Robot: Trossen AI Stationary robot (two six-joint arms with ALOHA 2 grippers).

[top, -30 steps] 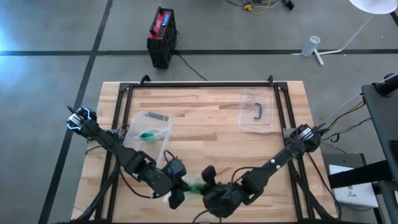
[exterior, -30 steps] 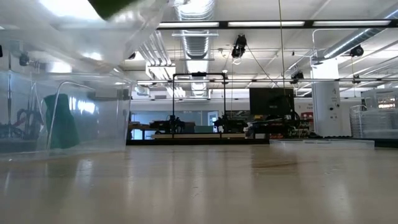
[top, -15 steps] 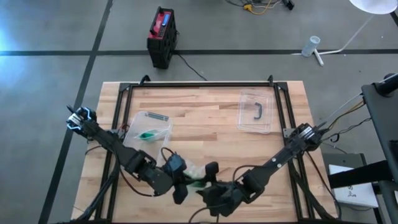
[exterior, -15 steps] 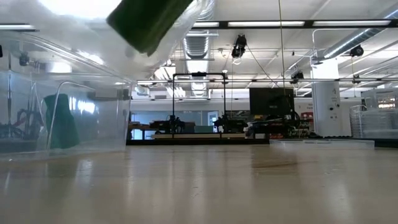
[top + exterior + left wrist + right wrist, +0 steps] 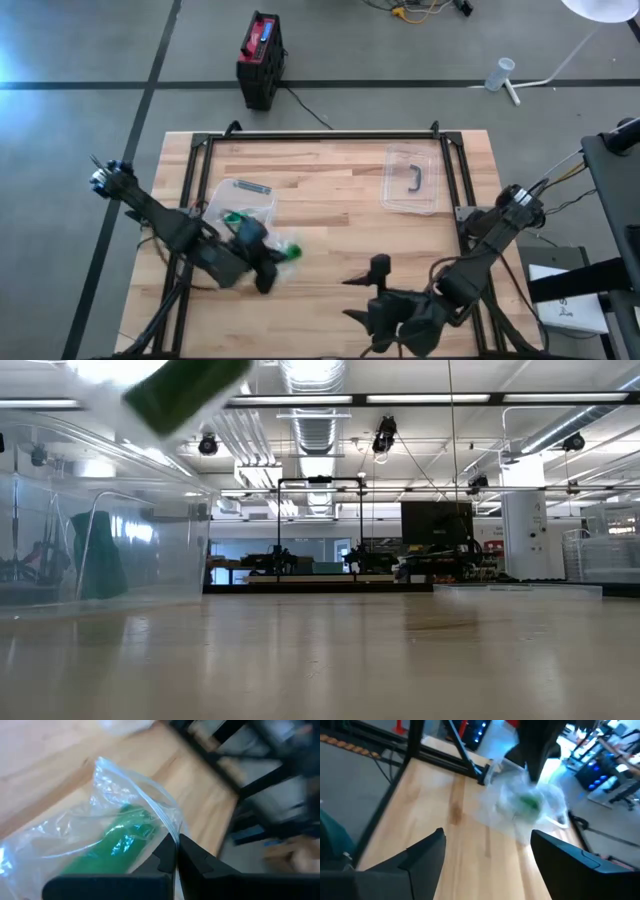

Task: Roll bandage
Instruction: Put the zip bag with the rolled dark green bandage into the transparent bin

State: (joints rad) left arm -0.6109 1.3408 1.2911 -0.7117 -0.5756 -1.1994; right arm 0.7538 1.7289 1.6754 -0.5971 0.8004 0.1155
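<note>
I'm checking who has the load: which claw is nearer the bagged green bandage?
Left. The left claw is shut on the plastic bag that holds the green bandage. The right claw stands open, apart from it.

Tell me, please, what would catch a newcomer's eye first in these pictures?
Most striking is the clear plastic bag with a green bandage roll inside, pinched at its edge by the shut left pincer and held over the table's left half. The right pincer stands wide open and empty near the front edge. A clear box lid rests untouched at the back right.
</note>
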